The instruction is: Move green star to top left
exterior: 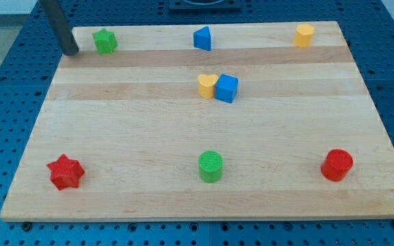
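Note:
The green star [104, 41] sits on the wooden board [149, 137] near its top left corner. My tip [71, 51] is at the board's top left edge, a short way to the left of the green star and slightly lower in the view, not touching it. The dark rod rises from the tip toward the view's top left.
A blue triangular block [202, 38] lies at top centre, a yellow block [304, 34] at top right. A yellow heart [207, 86] touches a blue cube [227, 88] mid-board. Along the bottom lie a red star [65, 171], a green cylinder [211, 166] and a red cylinder [336, 165].

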Robot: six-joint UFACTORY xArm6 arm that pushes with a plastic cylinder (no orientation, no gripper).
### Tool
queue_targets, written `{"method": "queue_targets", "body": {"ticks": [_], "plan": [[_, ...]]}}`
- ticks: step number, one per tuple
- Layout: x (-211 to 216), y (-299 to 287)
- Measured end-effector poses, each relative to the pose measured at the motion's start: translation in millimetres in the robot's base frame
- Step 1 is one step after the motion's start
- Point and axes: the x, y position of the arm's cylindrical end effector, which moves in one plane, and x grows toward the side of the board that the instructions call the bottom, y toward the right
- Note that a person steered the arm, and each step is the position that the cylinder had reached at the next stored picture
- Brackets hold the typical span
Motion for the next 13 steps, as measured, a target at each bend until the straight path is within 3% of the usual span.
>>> {"method": "queue_targets", "body": {"ticks": [1,4,6,11,13], "plan": [[-16,14],[-8,112],[-18,135],[-28,256],[-13,261]]}}
